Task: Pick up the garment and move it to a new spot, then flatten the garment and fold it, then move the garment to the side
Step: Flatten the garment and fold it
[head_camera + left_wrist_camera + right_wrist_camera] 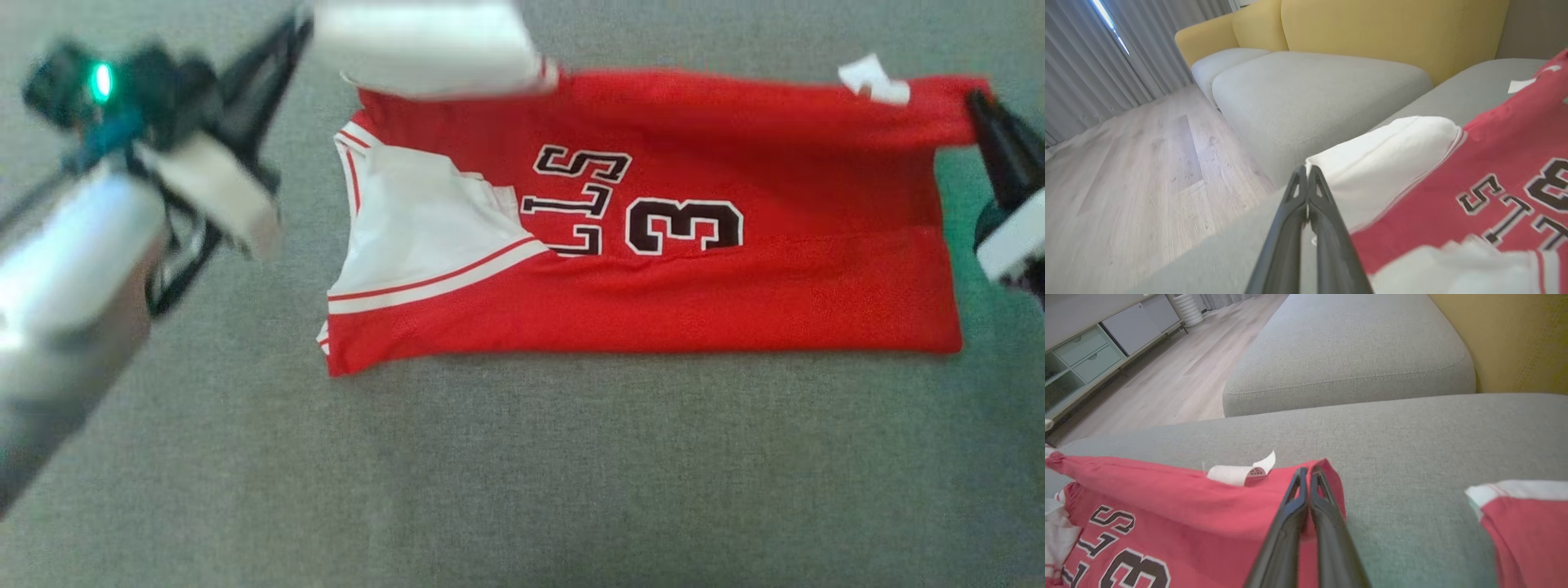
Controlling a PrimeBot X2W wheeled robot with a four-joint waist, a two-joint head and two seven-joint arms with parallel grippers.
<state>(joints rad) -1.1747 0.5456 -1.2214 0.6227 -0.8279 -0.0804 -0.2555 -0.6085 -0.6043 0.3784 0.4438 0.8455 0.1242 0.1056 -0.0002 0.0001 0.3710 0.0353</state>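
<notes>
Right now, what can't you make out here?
- Red-and-white mesh basketball jersey: lettering partly hidden under its own folds, head view.
- Head view: left tool and the jersey's white edge beside it are motion-blurred; grip unclear there.
- Head view: right tool, body cut off by the right edge.
- Small white fabric tag: print too small, right wrist view.

The jersey (669, 310) is coloured red, with white panels trimmed in red-and-white stripes and black lettering outlined in white. Its tag (875, 82) is seen as white. The sofa seat (522, 474) is grey, the backrest (1372, 28) yellow; a blurred light (101, 82) seems green.
</notes>
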